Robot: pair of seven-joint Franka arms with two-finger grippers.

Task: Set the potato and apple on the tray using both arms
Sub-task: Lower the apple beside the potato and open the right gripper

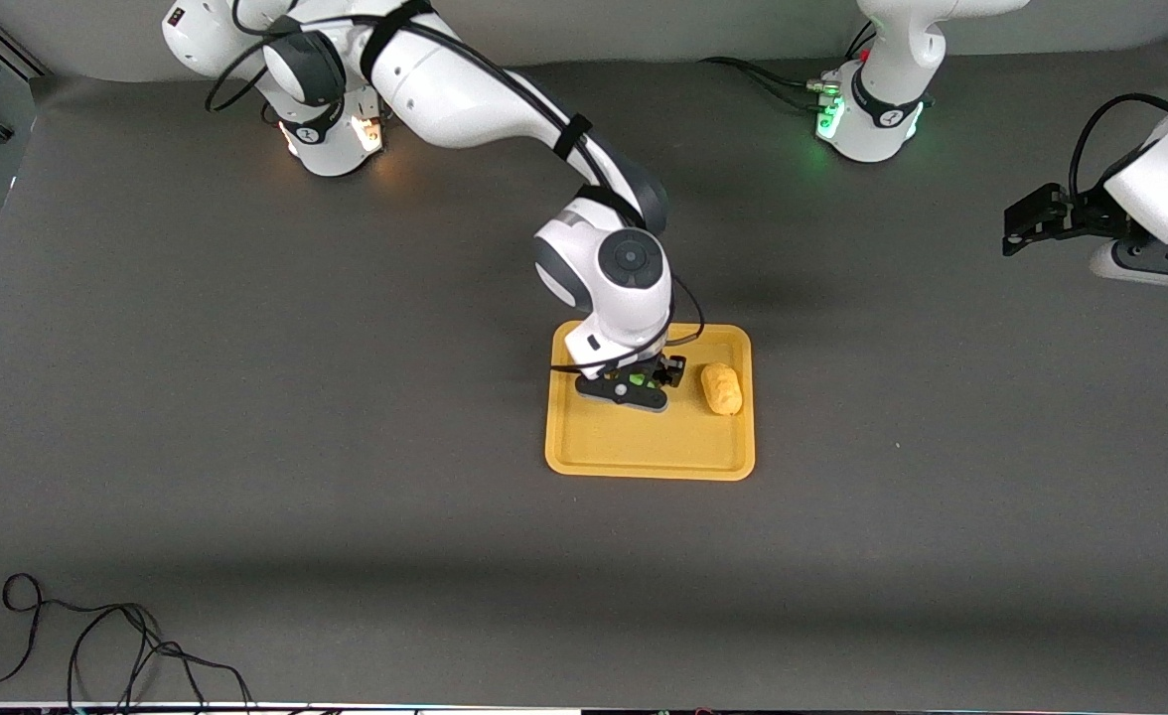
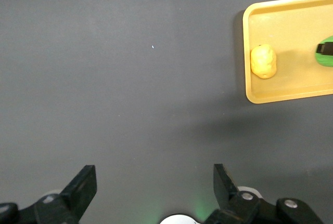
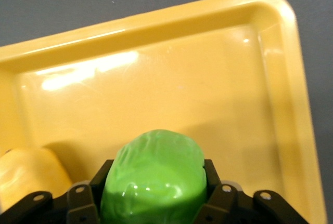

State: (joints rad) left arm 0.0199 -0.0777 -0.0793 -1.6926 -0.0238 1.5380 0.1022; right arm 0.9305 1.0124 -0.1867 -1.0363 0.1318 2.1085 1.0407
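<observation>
The yellow-orange tray (image 1: 644, 447) lies mid-table. The yellow-tan potato (image 1: 721, 388) lies in it, at the edge toward the left arm's end; it also shows in the left wrist view (image 2: 263, 61) and the right wrist view (image 3: 26, 177). My right gripper (image 1: 641, 380) is low over the tray, shut on the bright green apple (image 3: 153, 174), which fills the space between its fingers (image 3: 212, 182). A bit of green shows under the hand in the front view. My left gripper (image 2: 154, 185) is open and empty, held up near the left arm's end of the table.
The dark grey table mat (image 1: 246, 397) spreads around the tray. Loose black cables (image 1: 97, 645) lie at the table's front corner toward the right arm's end. The arm bases (image 1: 867, 109) stand along the top edge.
</observation>
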